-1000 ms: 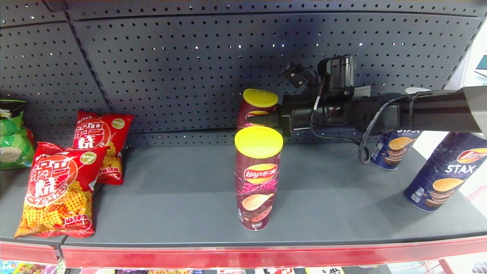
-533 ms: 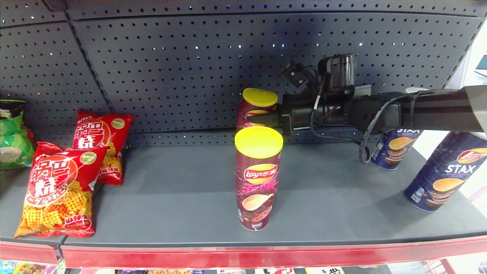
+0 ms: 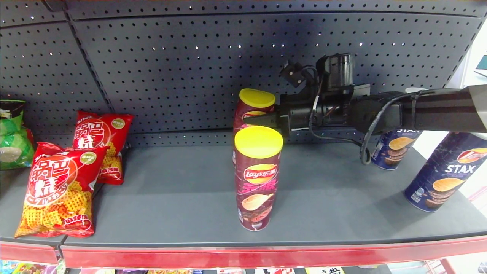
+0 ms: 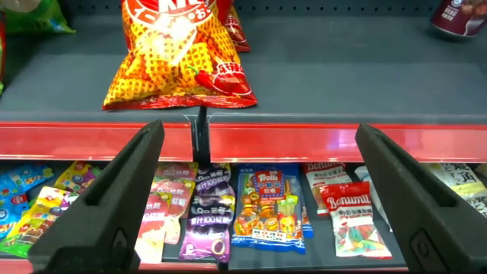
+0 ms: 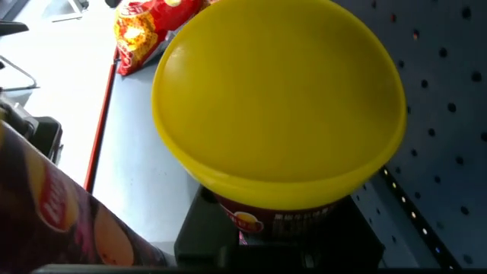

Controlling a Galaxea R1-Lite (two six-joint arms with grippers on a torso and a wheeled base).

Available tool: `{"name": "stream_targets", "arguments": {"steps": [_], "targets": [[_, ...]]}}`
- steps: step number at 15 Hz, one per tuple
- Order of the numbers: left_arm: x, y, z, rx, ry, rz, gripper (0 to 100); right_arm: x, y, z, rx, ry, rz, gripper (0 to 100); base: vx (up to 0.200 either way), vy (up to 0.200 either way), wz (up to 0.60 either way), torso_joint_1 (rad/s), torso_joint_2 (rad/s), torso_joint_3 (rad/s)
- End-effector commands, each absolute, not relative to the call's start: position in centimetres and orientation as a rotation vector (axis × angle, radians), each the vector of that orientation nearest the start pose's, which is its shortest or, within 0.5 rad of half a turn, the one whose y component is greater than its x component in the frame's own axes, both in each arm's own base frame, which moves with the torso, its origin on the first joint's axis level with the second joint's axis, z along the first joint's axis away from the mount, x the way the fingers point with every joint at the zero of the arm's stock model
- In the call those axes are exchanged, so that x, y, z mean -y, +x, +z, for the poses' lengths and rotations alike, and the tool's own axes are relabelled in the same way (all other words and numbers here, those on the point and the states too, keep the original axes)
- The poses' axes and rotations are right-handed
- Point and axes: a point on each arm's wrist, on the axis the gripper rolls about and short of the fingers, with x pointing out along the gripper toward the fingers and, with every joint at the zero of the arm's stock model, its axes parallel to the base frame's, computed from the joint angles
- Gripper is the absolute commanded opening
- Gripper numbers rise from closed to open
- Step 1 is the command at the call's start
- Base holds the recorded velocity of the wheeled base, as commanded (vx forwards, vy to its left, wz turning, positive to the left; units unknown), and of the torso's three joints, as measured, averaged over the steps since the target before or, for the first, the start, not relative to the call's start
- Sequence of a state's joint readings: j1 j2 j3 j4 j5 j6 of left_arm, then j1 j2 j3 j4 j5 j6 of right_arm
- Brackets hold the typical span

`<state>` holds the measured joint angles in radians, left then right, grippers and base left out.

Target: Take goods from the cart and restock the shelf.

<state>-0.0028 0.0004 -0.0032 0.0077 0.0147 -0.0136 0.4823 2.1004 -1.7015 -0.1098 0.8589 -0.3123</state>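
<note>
A maroon chip can with a yellow lid (image 3: 257, 97) is at the back of the grey shelf (image 3: 179, 198), leaning slightly, with my right gripper (image 3: 262, 120) shut on its upper body from the right. Its lid (image 5: 278, 99) sits close in the right wrist view. A matching can (image 3: 258, 179) stands upright right in front of it and hides its lower part; its side (image 5: 53, 221) shows beside the held one. My left gripper (image 4: 262, 205) is open with nothing between its fingers, in front of the shelf's red front edge (image 4: 304, 141).
Two red snack bags (image 3: 61, 190) and a green bag (image 3: 11, 144) lie at the shelf's left. Two blue cans (image 3: 445, 175) stand at the right. A pegboard (image 3: 171, 68) backs the shelf. Candy packs (image 4: 270, 209) fill the lower shelf.
My right gripper has shifted the held can slightly left, behind the front can. Everything else stays put.
</note>
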Motion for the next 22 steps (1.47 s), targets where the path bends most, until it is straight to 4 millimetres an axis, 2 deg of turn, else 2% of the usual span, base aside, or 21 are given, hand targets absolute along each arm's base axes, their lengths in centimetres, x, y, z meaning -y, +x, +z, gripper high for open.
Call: {"name": "stream_targets", "arguments": {"steps": [1,6,10,22], "targets": [[0.0,-2.3,7.6,-0.005,-0.014,0.012,100,-21.9,37.2,23.7,-0.085,-0.207,1.375,0,0.0,0.0,0.0,0.0,0.0,0.0],[0.0,-2.3,7.6,-0.005,-0.014,0.012,100,-21.2,35.8,23.5,-0.137,-0.199,1.381,0,0.0,0.0,0.0,0.0,0.0,0.0],[0.0,-2.3,7.6,-0.005,-0.014,0.012,100,-20.7,36.0,23.4,-0.144,-0.198,1.366,0,0.0,0.0,0.0,0.0,0.0,0.0],[0.0,-2.3,7.6,-0.005,-0.014,0.012,100,-21.5,37.5,22.2,-0.156,-0.194,1.367,0,0.0,0.0,0.0,0.0,0.0,0.0]]}}
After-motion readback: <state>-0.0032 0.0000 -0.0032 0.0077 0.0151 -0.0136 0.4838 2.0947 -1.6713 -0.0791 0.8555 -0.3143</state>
